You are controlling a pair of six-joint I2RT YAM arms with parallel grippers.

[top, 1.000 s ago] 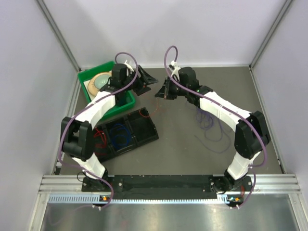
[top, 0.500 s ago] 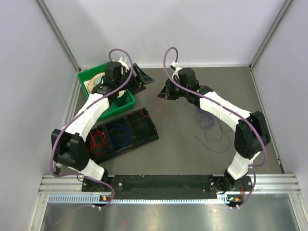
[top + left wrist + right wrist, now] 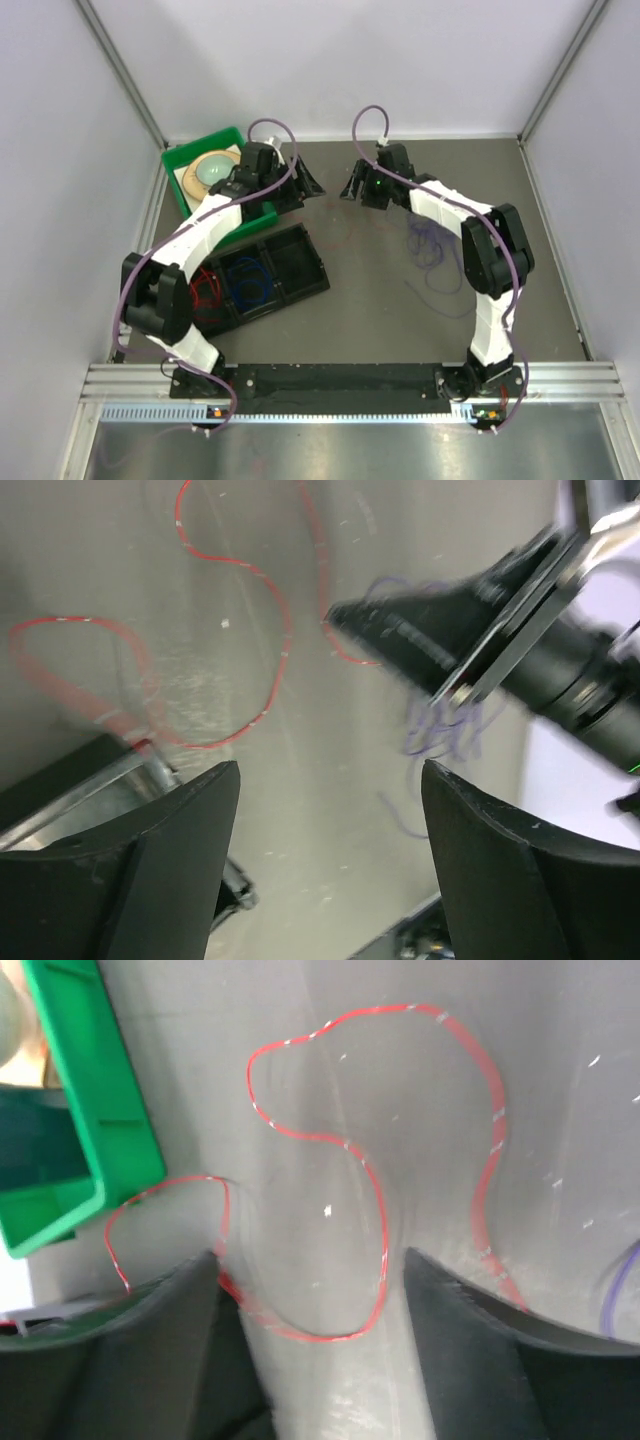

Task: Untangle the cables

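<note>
Left gripper [image 3: 327, 772] and right gripper [image 3: 308, 1253] are spread wide, empty; the red cable [image 3: 383, 1235] should be pinched near one end.

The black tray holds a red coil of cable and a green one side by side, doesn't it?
Not quite. The black tray does hold a red coil, but beside it lies a blue coil, not a green one. The top external view shows this.
</note>
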